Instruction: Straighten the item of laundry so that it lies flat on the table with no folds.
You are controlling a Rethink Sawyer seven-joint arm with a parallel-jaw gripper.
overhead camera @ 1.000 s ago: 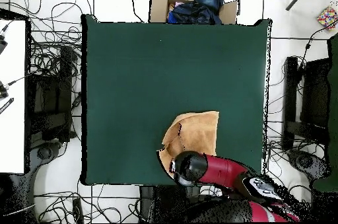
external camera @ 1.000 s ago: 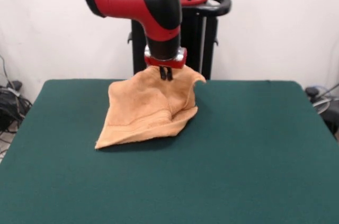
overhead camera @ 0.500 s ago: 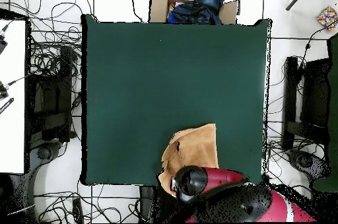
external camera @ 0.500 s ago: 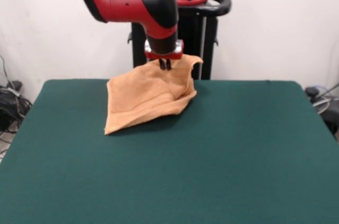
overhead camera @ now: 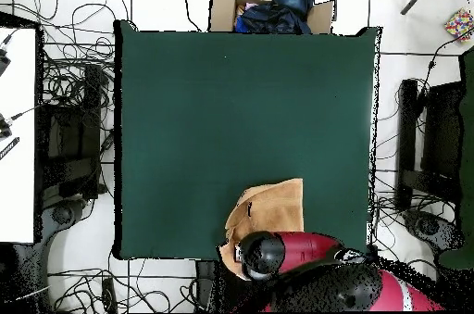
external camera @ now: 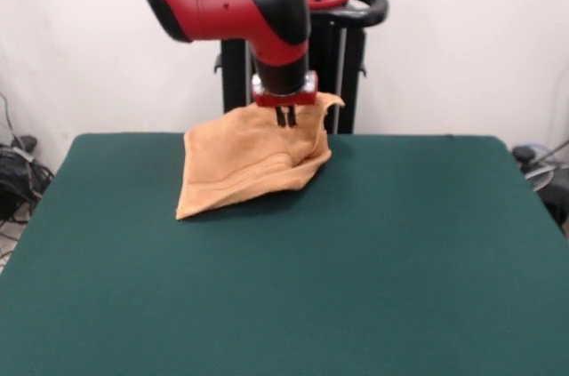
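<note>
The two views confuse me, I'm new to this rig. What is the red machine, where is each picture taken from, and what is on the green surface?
The red and black machine is a robot arm on a pedestal. The front view looks across the table at the robot; the overhead view looks straight down, with the robot's base at the bottom, so sides are flipped between them. The only thing on the green table is an orange-tan towel, near the robot's edge. The gripper is shut on the towel's upper part and holds it raised, so the cloth hangs in folds while its lower corner lies on the table. It is not flat yet.
</note>
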